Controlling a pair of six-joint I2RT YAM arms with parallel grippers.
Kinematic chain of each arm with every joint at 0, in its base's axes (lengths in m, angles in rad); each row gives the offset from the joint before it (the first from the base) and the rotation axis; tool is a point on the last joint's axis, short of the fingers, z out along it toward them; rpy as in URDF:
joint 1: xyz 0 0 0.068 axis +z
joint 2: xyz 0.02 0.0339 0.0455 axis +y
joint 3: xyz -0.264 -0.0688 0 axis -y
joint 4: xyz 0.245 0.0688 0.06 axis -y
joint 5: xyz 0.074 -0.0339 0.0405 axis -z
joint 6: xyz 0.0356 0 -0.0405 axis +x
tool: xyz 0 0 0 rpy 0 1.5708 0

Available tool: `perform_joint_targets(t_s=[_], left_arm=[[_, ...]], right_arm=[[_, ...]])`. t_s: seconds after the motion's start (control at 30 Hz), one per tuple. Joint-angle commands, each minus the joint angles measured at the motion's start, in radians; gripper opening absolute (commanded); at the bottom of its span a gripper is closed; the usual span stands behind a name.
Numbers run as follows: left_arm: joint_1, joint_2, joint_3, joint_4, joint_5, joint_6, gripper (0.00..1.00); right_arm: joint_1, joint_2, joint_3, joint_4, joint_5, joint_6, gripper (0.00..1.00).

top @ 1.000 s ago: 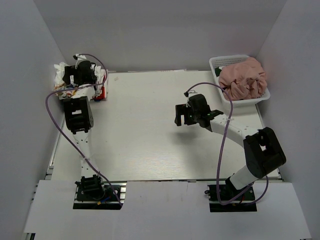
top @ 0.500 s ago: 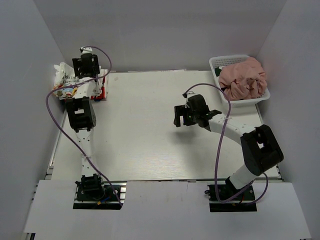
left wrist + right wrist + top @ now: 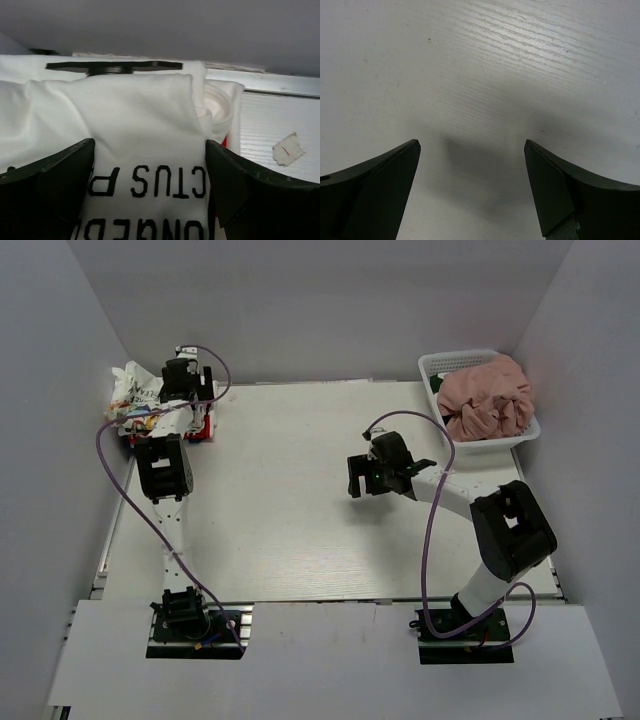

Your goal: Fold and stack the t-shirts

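A folded white t-shirt with black lettering (image 3: 145, 115) lies on top of the stack (image 3: 128, 392) in the far left corner, with a red t-shirt (image 3: 203, 427) showing as a sliver beneath it (image 3: 223, 144). My left gripper (image 3: 185, 380) hovers at the stack's right side; in the left wrist view it (image 3: 150, 147) is open, with its jaws wide apart on either side of the white shirt. A crumpled dusty pink t-shirt (image 3: 487, 395) fills the basket. My right gripper (image 3: 366, 478) is open and empty over bare table (image 3: 472, 145). The dark green shirt is hidden.
The white mesh basket (image 3: 452, 361) stands at the far right against the wall. A small torn scrap with a red mark (image 3: 286, 150) lies on the table right of the stack. Grey walls close in on the left, back and right.
My left gripper has moved from over the stack's middle toward the right. My right gripper has shifted slightly down and stays open.
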State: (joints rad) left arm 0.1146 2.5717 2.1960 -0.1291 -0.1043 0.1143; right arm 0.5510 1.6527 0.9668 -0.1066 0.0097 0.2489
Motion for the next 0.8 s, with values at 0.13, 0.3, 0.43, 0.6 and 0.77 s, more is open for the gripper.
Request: perform_joint_targets(t_s=[0.13,0.3,0.43,0.6,0.77], left_arm=[[-0.072,0.002,-0.041,-0.075,0.198,0.01,0.99],[-0.09,-0.08,-0.076,-0.084,0.198,0.019,0.96],[-0.099,-0.215,-0.139,-0.058,0.181,-0.028,1.0],[-0.099,-0.373,-0.173,-0.124,0.045,-0.108,1.0],[-0.099,-0.635,-0.332,-0.207,-0.04,-0.186,1.0]], right_arm=[[-0.005,-0.044,0.026,0.005,0.019,-0.013,0.9],[0.0,-0.048,0.021,0.012,0.001,-0.008,0.9],[0.001,-0.083,0.009,0.015,-0.031,-0.008,0.9],[0.006,-0.197,-0.048,0.054,-0.051,-0.002,0.9],[0.006,-0.332,-0.117,0.065,-0.05,0.026,0.9]])
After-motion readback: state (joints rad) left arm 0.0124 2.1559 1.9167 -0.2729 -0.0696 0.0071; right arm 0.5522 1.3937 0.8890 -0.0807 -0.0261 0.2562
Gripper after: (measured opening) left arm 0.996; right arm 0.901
